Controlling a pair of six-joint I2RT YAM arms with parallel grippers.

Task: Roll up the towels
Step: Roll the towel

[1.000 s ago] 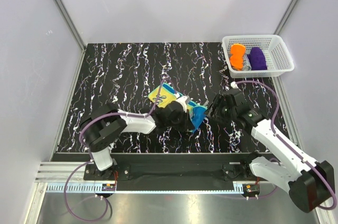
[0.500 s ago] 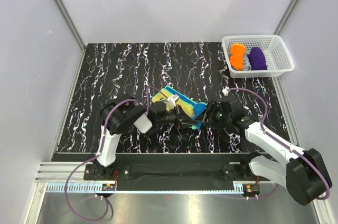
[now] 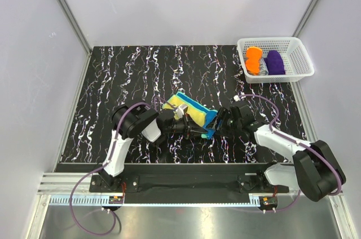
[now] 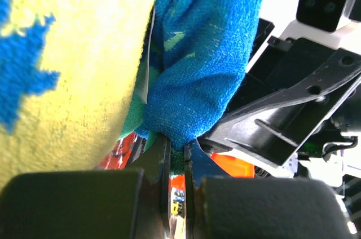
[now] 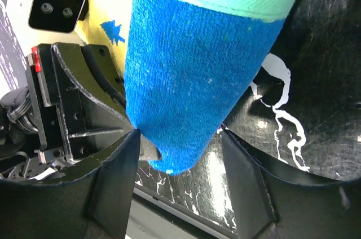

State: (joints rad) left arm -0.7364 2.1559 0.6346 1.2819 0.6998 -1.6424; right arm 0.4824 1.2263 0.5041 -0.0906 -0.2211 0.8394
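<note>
A black counter [image 3: 124, 81] veined with white marbling fills the middle of the top view. At its far right corner stands a white plastic lattice basket [image 3: 299, 44] and inside, toward its right half, lies a rolled purple cloth [image 3: 274, 62]. Plain white walls [image 3: 186, 2] close in the far side and both flanks, with slanting aluminium struts [image 3: 65, 8] at the corners. Along the near edge runs a ribbed metal rail [image 3: 62, 185], and below it lies a brushed steel strip [image 3: 186, 225].
</note>
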